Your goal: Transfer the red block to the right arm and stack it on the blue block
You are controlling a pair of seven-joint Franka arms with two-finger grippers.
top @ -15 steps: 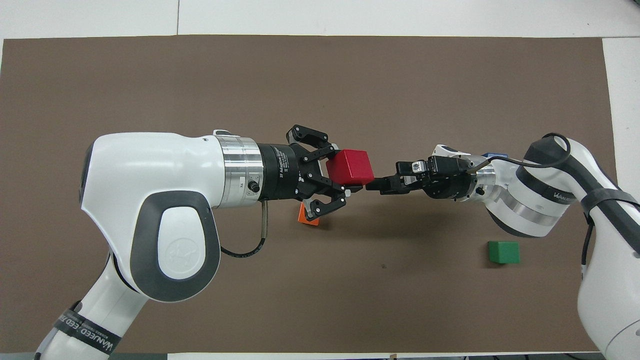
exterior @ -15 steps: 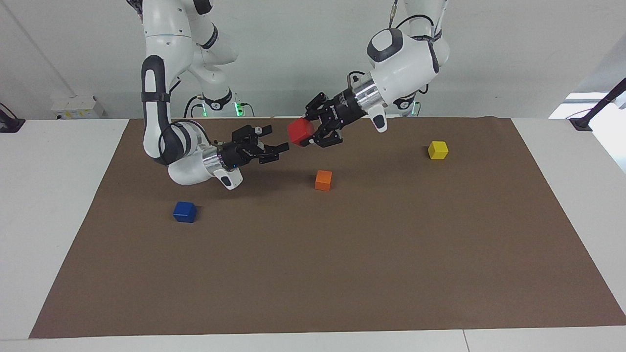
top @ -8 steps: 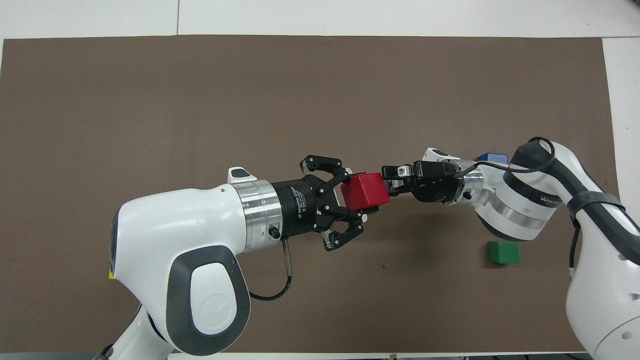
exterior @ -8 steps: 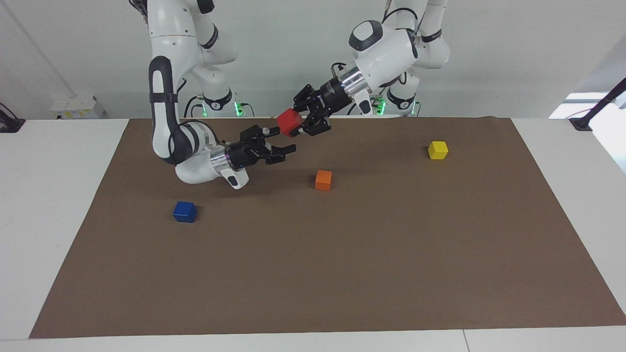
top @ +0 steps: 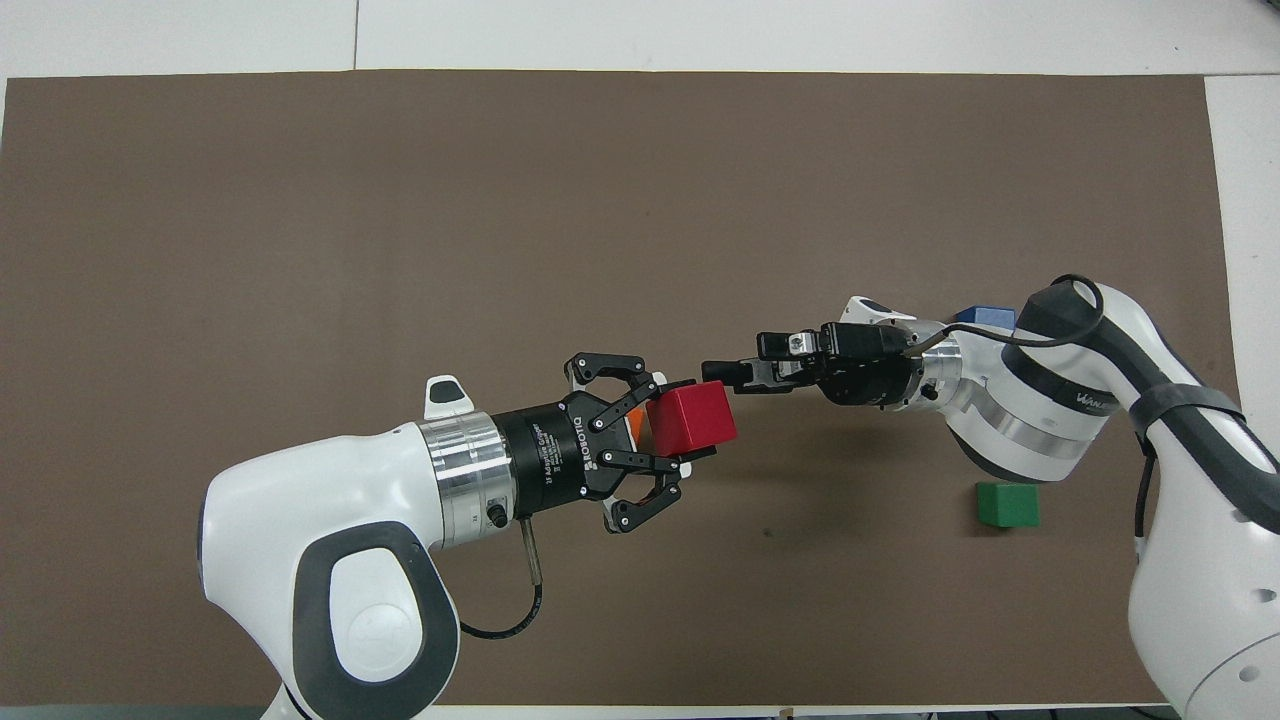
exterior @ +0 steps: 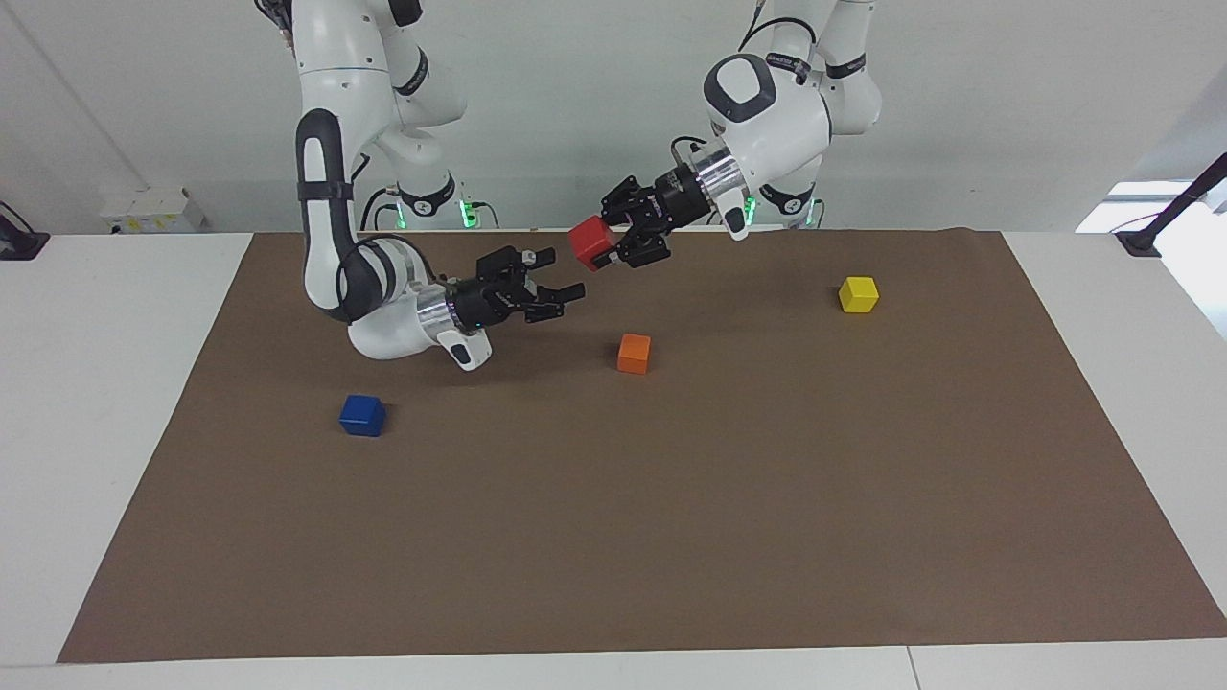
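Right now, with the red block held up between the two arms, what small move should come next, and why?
Probably ease the right tool toward the red block, so its open fingers straddle it. The left tool grips the block in the air, and the right tool's tips sit just beside it, not touching. The blue block waits on the mat.

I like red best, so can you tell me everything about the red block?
The red block is a small bright red cube with smooth, plain faces. It is up in the air, tilted, over the middle of the brown mat. The left gripper holds it, with black fingers pressed on two opposite sides. The right gripper, open, points at it from the side and does not touch it. Nothing else touches it.
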